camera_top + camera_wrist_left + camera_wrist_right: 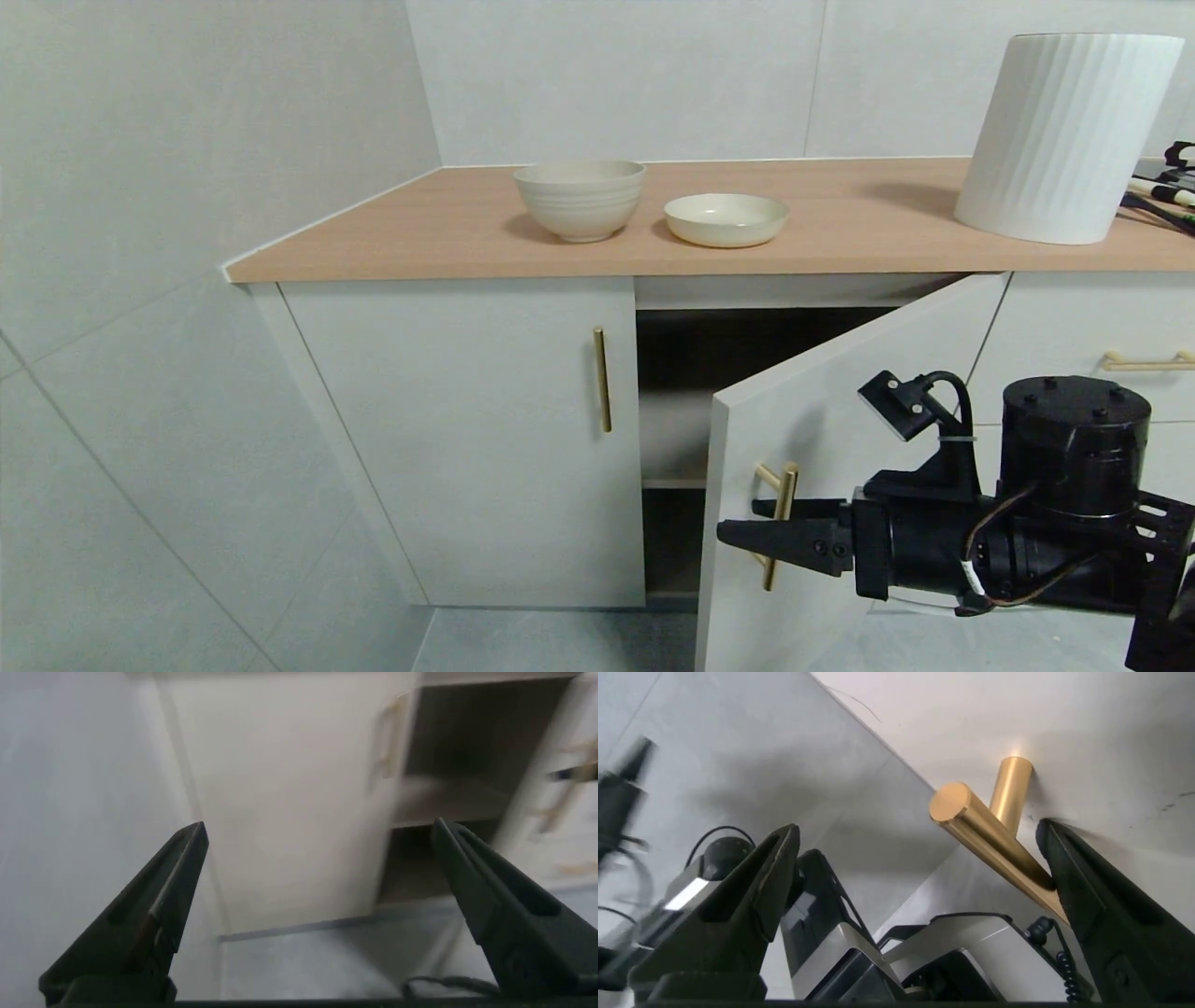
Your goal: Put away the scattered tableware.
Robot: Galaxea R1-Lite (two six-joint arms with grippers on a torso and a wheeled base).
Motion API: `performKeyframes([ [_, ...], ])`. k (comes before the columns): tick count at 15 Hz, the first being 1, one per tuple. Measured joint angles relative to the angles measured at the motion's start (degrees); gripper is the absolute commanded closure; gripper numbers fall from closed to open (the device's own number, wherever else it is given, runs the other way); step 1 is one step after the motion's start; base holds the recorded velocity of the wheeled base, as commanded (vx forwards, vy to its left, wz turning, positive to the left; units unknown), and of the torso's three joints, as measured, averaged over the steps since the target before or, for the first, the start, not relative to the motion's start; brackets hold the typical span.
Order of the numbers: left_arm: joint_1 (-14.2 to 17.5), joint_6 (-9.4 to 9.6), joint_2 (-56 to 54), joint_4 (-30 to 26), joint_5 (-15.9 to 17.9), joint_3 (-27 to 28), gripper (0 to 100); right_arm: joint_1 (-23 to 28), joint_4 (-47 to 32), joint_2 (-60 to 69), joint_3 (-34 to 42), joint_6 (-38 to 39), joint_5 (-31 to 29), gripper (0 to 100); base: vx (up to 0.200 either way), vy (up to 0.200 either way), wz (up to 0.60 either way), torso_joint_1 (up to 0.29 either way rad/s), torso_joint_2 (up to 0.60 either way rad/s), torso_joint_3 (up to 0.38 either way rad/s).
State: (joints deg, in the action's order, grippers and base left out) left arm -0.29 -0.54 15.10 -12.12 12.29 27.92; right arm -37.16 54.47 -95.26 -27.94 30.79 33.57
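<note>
Head: bowl [579, 198] and dish [726, 219] side by side on counter [840, 224], above the half-open door [840, 373]. Right gripper [744, 523] at the door's handle [790, 483].
Left wrist: left gripper [318, 905] spread wide, holding nothing, facing the cabinet shelf [448, 798].
Right wrist: right gripper's jaws apart, handle between them, not clamped; it possibly touches one finger [1083, 896], hard to tell.

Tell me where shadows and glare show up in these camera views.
Head view: the bowl, the dish and the ribbed white container cast soft shadows to their left on the countertop, and the open cabinet is dark inside. Right wrist view: a bright glint sits on the brass handle, at its post. Left wrist view: even light, no glare.
</note>
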Motion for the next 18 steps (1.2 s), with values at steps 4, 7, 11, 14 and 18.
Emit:
performKeyframes([
  [4,-1.9,-0.28,22.4,2.4,9.1,6.7,0,-0.7,0.0,0.1,0.0,-0.1,-0.2,0,0.000,0.000,0.00,0.000,0.00,0.000],
  [7,-6.3,-1.23,41.4,13.0,14.4,6.9,0,-0.9,0.3,-0.3,0.0,0.0,-0.2,0,0.000,0.000,0.00,0.000,0.00,0.000],
  [11,-16.5,-6.94,60.1,33.0,16.9,1.9,0,-1.6,0.5,-0.9,0.2,-0.1,-0.3,0,0.000,0.000,0.00,0.000,0.00,0.000],
  [14,-22.9,-14.62,68.9,40.9,17.3,-0.1,0,-1.8,0.5,-1.7,0.2,-0.1,-0.2,0,0.000,0.000,0.00,0.000,0.00,0.000],
  [18,-24.8,-15.45,75.1,46.3,17.0,-1.7,100,-1.8,0.4,-2.3,0.2,-0.1,0.0,0,0.000,0.000,0.00,0.000,0.00,0.000],
])
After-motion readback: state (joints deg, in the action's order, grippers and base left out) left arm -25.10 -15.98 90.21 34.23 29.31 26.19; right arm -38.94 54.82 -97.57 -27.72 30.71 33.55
